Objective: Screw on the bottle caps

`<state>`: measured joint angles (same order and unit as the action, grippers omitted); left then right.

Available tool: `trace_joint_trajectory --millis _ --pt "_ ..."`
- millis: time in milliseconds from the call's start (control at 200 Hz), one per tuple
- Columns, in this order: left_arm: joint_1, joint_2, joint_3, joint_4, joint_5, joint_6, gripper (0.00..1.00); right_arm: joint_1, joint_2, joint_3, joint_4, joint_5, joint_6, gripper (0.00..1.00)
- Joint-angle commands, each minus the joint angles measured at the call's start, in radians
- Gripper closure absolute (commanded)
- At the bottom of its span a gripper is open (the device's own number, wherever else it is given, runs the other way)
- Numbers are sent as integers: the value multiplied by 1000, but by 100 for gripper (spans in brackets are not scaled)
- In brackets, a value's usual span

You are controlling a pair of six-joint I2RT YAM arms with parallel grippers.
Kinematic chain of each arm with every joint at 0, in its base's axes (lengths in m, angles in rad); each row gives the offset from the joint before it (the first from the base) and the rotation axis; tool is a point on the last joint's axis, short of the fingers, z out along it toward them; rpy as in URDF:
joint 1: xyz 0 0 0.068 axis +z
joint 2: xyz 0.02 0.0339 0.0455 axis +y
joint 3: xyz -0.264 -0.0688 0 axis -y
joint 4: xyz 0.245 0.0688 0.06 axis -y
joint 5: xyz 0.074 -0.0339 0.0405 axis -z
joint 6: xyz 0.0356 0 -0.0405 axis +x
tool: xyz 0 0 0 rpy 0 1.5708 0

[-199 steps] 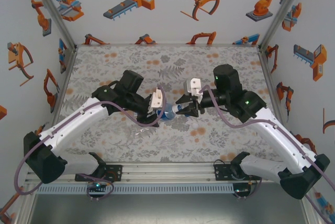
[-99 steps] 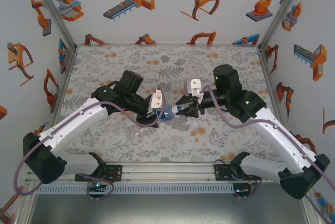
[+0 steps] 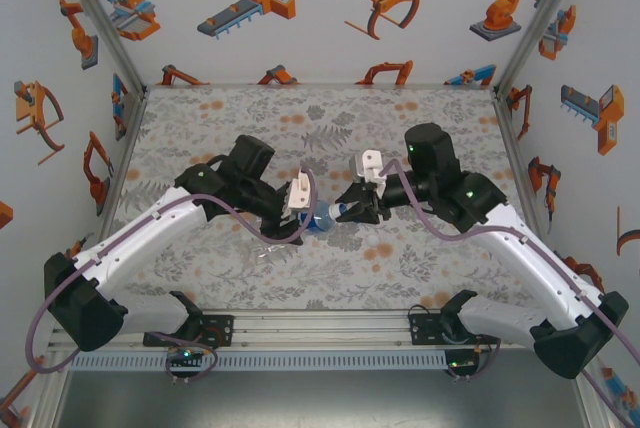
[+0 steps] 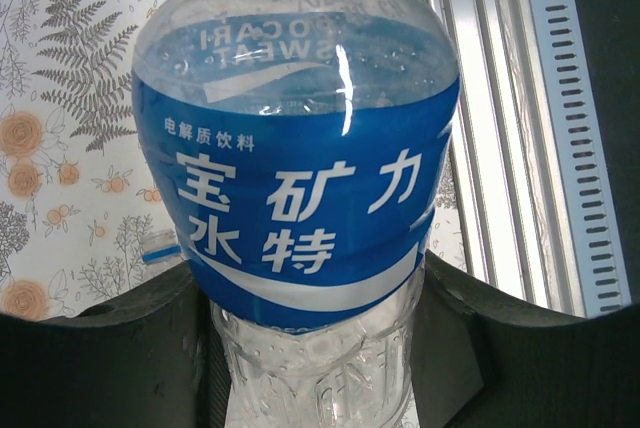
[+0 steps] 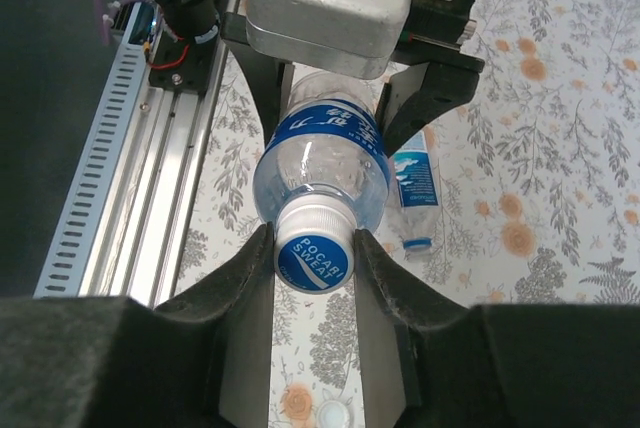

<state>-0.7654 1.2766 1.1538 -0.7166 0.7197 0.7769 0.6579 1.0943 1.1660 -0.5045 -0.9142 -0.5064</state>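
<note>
Now the left gripper (image 3: 303,216) is clamping the clear blue-labelled plastic bottle (image 4: 300,188), neck pointing straight at the right gripper (image 5: 313,248), which is pinching its round blue plastic cap (image 5: 313,264).

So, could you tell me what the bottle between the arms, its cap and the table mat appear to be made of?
Bottle: clear, glossy plastic, see-through with highlights; blue label band looks like printed film. Cap: opaque plastic, white side, blue printed top. Mat: matte printed sheet, probably paper or vinyl.
</note>
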Motion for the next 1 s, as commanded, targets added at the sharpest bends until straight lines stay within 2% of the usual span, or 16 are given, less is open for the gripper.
trace_joint_trajectory --millis 0,70,160,220,375,491,626,851,886,996 --pt "-4 -33 -3 78 -5 12 100 5 -6 -32 68 56 220 100" --pt "-3 -34 -17 116 -46 -2 100 5 -26 -87 192 135 438 100" --pt "-4 -31 -31 155 -106 -15 100 6 -49 -143 299 332 777 100" --pt "-4 -22 -33 171 -142 -19 100 6 -50 -149 288 432 963 100" --pt "-5 0 -33 213 -207 -32 100 6 -27 -132 192 599 1439 100" --pt "-5 15 -33 247 -240 -39 100 5 -2 -124 127 646 1705 100" --pt "-4 29 -31 266 -256 -46 100 8 23 -92 154 646 1766 100" --pt "-4 40 -23 277 -286 -65 100 6 39 -34 73 702 1673 100" --pt "-4 41 -26 284 -296 -72 91 6 43 -28 67 705 1656 100" --pt "-4 41 -28 297 -322 -90 47 6 68 4 28 730 1591 100"
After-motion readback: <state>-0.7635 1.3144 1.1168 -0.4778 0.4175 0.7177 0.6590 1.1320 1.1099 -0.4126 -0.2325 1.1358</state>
